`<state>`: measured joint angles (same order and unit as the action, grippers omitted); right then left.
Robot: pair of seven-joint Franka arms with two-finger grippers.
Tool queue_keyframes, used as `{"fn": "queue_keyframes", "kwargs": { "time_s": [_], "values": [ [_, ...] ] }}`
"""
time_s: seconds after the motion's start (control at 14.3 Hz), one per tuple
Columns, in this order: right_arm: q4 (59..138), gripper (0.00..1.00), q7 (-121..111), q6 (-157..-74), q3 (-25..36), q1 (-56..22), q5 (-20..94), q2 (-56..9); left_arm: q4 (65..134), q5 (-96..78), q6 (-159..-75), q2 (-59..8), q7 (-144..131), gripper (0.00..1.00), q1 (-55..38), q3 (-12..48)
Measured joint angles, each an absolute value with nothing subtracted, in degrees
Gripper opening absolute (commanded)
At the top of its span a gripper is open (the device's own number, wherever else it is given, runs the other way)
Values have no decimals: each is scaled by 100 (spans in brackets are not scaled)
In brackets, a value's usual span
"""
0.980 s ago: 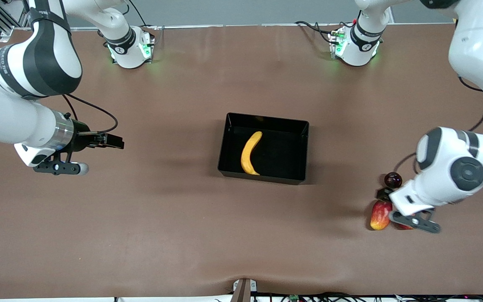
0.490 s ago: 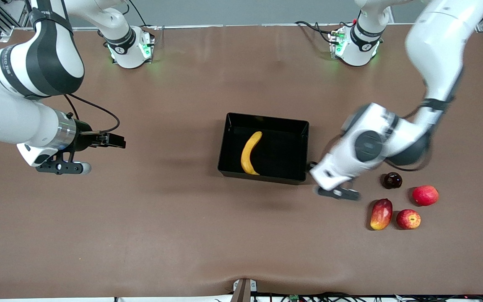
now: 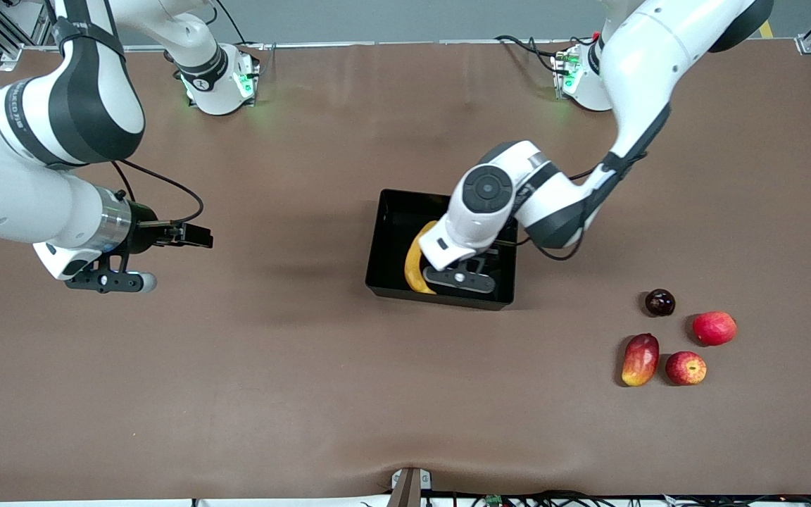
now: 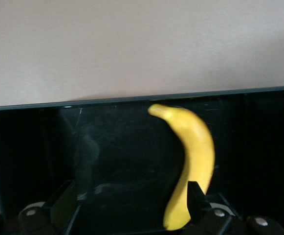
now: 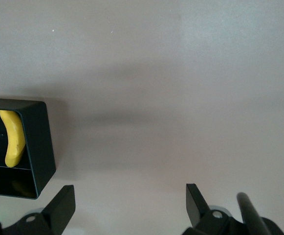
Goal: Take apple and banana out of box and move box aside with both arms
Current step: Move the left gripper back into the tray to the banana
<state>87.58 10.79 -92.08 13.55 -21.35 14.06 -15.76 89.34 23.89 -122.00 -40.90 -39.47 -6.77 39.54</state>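
The small red apple with yellow streaks (image 3: 686, 367) is already out, on the table near the left arm's end beside other fruit. The long curved yellow banana (image 3: 417, 259) still lies in the shiny black plastic box (image 3: 384, 243) at the middle of the table. The left gripper (image 3: 459, 279) hangs over the box, jaws spread wide with nothing in them — the banana step looks in hand. Next it must go down, straddle the banana and pinch. The right gripper (image 3: 110, 282) waits over bare table toward the right arm's end, jaws spread too.
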Motion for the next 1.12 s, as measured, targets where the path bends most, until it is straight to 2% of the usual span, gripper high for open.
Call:
{"fn": "queue_keyframes", "kwargs": {
  "time_s": [0.42,0.84,0.91,0.98,1.05,1.12],
  "values": [
    [8760,100,1079,-9208,1369,-2135,1406,-1576,8948,2390,-13121,-4459,-4455,100,-1891,3001],
    [8855,100,1079,-9197,1353,-2155,1406,-1580,8950,2390,-13506,-4812,-4750,100,-2183,2798],
    [8884,100,1079,-9197,1351,-2183,1406,-1582,8950,2390,-13508,-4829,-4772,84,-2260,2741],
    [8910,100,1079,-9202,1351,-2218,1406,-1583,8951,2390,-13508,-4842,-4799,58,-2331,2693],
    [8924,100,1083,-9205,1351,-2250,1406,-1585,8951,2390,-13508,-4853,-4829,20,-2383,2660],
    [8928,100,1085,-9205,1351,-2270,1406,-1587,8951,2390,-13508,-4863,-4835,0,-2408,2646]
  ]
}}
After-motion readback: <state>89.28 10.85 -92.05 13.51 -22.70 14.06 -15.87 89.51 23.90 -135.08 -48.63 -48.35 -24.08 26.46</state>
